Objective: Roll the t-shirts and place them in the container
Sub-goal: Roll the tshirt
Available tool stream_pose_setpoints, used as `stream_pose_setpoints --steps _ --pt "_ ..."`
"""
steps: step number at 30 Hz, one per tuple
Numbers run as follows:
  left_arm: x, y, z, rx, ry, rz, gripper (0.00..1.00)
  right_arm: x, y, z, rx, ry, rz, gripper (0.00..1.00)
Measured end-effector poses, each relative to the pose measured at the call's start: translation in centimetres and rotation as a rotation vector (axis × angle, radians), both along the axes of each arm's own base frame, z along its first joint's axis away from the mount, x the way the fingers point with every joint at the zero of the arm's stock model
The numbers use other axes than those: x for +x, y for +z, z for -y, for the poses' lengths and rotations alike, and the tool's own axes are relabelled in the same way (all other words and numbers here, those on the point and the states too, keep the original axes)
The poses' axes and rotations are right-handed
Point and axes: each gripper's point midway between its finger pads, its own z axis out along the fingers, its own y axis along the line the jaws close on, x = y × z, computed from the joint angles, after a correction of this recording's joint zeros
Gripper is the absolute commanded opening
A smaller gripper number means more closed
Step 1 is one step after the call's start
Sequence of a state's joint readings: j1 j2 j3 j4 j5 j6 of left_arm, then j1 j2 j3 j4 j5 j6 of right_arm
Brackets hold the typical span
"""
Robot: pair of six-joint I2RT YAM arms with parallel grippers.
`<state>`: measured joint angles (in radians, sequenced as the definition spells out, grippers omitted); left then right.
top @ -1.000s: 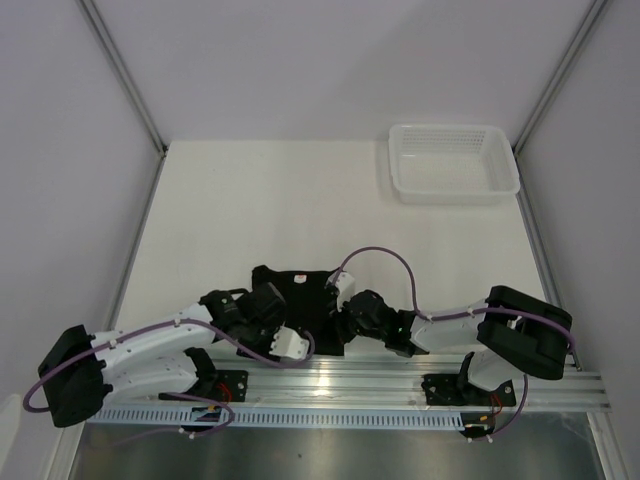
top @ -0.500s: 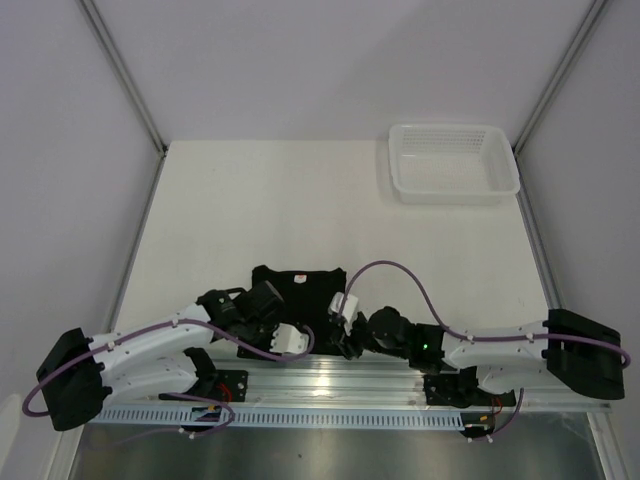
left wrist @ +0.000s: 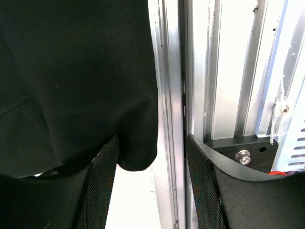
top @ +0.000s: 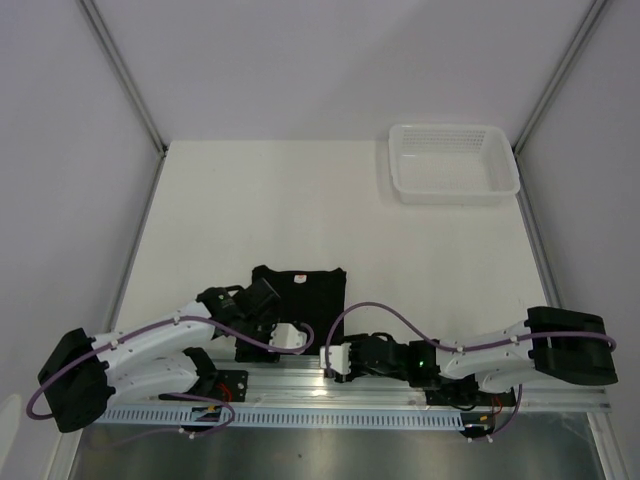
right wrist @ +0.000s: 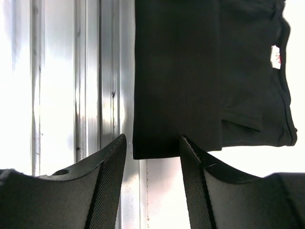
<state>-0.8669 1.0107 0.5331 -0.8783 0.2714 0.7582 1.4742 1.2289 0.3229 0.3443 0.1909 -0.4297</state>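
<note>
The black t-shirt (top: 298, 292) lay flat at the near edge of the desk (top: 300, 200), with the left hand (left wrist: 150, 160) and right hand (right wrist: 152, 143) each spread apart by a near corner, so I think both needed to pinch evenly and roll together.

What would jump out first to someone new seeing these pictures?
The black t-shirt lies folded flat at the near edge of the pale table. The left hand and right hand are open, each with a near corner of it between its fingers. A white mesh basket sits at the far right corner.
</note>
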Motion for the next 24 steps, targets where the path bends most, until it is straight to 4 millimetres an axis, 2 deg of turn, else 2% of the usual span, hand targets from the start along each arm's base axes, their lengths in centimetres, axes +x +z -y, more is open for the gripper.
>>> stream_pose_setpoints --steps 11,15,19,20,22,24 --pt "-0.2 0.0 0.1 -0.011 0.007 -0.018 0.63 0.4 -2.1 0.4 -0.107 0.022 0.091 0.52" --pt "-0.1 0.1 0.2 -0.009 0.008 -0.021 0.63 0.6 -2.6 0.3 -0.123 0.015 0.101 0.48" --pt "-0.1 0.1 0.2 -0.006 0.009 -0.023 0.63 0.9 -2.6 0.1 -0.13 0.002 0.11 0.31" --pt "-0.1 0.2 0.2 -0.006 0.009 -0.024 0.63 1.0 -2.5 0.0 -0.126 -0.005 0.112 0.23" --pt "-0.1 0.1 0.2 -0.002 0.009 -0.026 0.63 1.0 -2.4 -0.1 -0.12 -0.015 0.107 0.15" --pt "-0.1 0.1 0.1 0.001 0.01 -0.028 0.63 1.1 -2.1 -0.2 -0.117 -0.024 0.111 0.13"
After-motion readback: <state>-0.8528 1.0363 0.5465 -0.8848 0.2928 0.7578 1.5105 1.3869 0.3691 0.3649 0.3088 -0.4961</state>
